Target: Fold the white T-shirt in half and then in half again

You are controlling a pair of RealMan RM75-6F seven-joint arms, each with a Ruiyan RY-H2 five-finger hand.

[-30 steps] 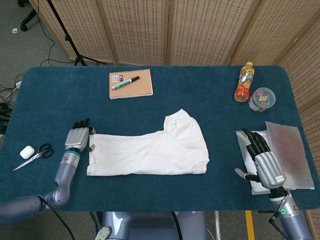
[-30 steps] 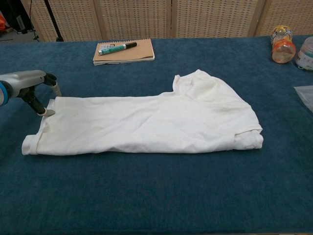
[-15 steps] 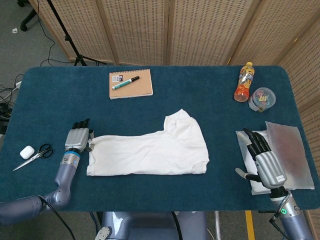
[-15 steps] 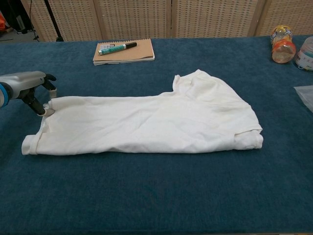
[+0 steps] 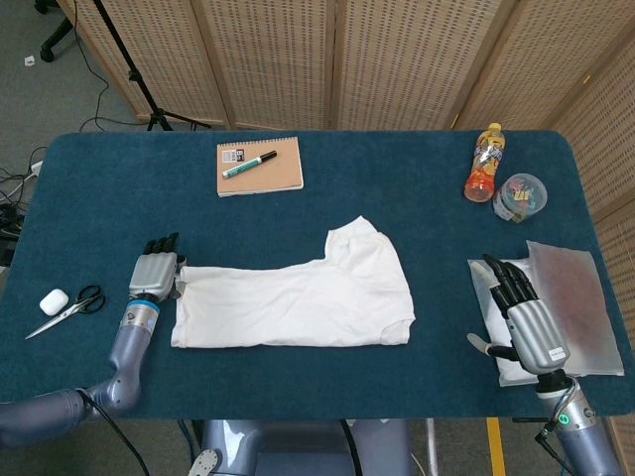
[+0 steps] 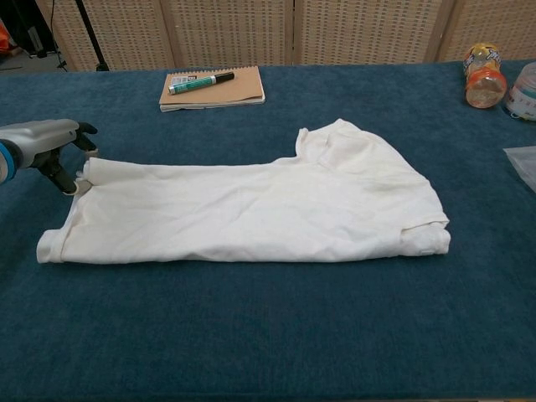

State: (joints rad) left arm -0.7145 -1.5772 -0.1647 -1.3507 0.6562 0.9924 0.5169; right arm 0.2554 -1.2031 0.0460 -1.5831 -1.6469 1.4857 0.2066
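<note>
Your left hand (image 6: 52, 144) pinches the far hem corner of the white T-shirt (image 5: 298, 297); your right hand (image 5: 524, 315) hovers released, fingers apart, above a silvery pouch (image 5: 571, 307) well right of the shirt. The blue table (image 5: 327, 203) stands before wicker screens (image 5: 397, 59). The folded shirt lies mid-table, long axis left-right, hem leftward, sleeve rightward.
</note>
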